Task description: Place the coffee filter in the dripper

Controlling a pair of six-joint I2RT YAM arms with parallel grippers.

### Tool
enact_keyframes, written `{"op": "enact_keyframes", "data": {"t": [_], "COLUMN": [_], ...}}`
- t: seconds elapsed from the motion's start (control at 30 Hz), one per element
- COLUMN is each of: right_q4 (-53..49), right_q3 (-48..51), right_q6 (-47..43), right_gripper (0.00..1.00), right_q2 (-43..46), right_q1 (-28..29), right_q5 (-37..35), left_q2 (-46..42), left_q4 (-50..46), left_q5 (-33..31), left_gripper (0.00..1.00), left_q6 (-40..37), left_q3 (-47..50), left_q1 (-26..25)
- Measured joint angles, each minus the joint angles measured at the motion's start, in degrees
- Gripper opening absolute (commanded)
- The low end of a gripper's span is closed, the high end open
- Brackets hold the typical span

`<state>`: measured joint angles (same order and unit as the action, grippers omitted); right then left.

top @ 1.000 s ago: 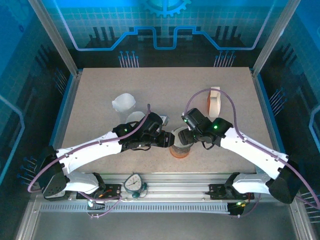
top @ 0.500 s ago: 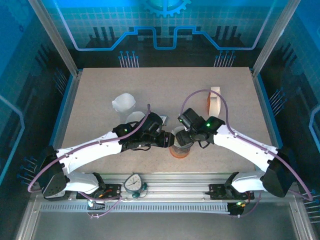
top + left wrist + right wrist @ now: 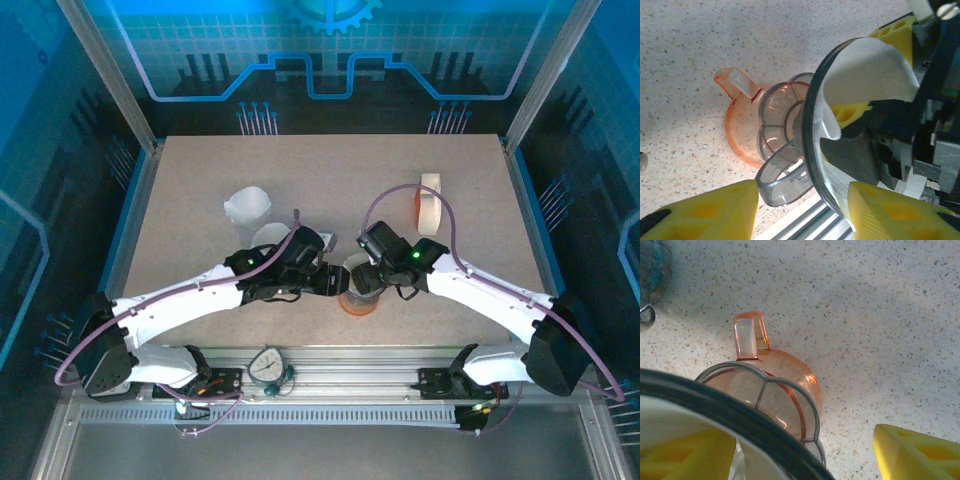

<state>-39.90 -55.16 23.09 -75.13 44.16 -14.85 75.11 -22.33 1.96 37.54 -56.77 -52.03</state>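
Note:
The dripper point(image 3: 360, 298) stands near the table's front edge, with an orange base, a clear fluted cone point(image 3: 780, 115) and a dark rim. The white coffee filter point(image 3: 865, 70) sits inside the rim, one edge folded up. My right gripper point(image 3: 366, 276) is open over the dripper. One yellow finger point(image 3: 852, 112) is down inside the filter and the other point(image 3: 915, 452) hangs outside, well off the cone point(image 3: 765, 395). My left gripper point(image 3: 802, 212) is open from the left, its yellow fingers point(image 3: 705, 212) on either side of the rim and the grey ring handle point(image 3: 782, 182).
A white paper cone point(image 3: 248, 205) and a round clear object point(image 3: 270, 238) lie behind the left arm. An orange-and-white upright piece point(image 3: 428, 200) stands at the back right. The metal rail point(image 3: 330, 365) runs along the near table edge just in front of the dripper.
The right arm has come down a little over the dripper. The left jaws have spread a little wider. The dripper stays where it was.

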Motion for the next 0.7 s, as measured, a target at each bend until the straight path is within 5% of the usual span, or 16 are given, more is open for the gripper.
{"op": "enact_keyframes", "data": {"t": [0.23,0.5,0.7], "right_q4": [1.1,1.2,1.2], "right_q3": [0.3,0.4,0.4], "right_q6": [0.0,0.0,0.0], "right_gripper": [0.74,0.74,0.74], "right_q2": [0.0,0.1,0.2], "right_q1": [0.0,0.0,0.0], "right_q5": [0.0,0.0,0.0], "left_q2": [-2.9,-1.4,0.1], "left_q4": [1.6,2.3,2.1], "left_q5": [0.0,0.0,0.0], "left_gripper": [0.59,0.47,0.49], "left_q6": [0.0,0.0,0.1], "left_q3": [0.1,0.1,0.1], "left_q1": [0.2,0.9,2.0]}}
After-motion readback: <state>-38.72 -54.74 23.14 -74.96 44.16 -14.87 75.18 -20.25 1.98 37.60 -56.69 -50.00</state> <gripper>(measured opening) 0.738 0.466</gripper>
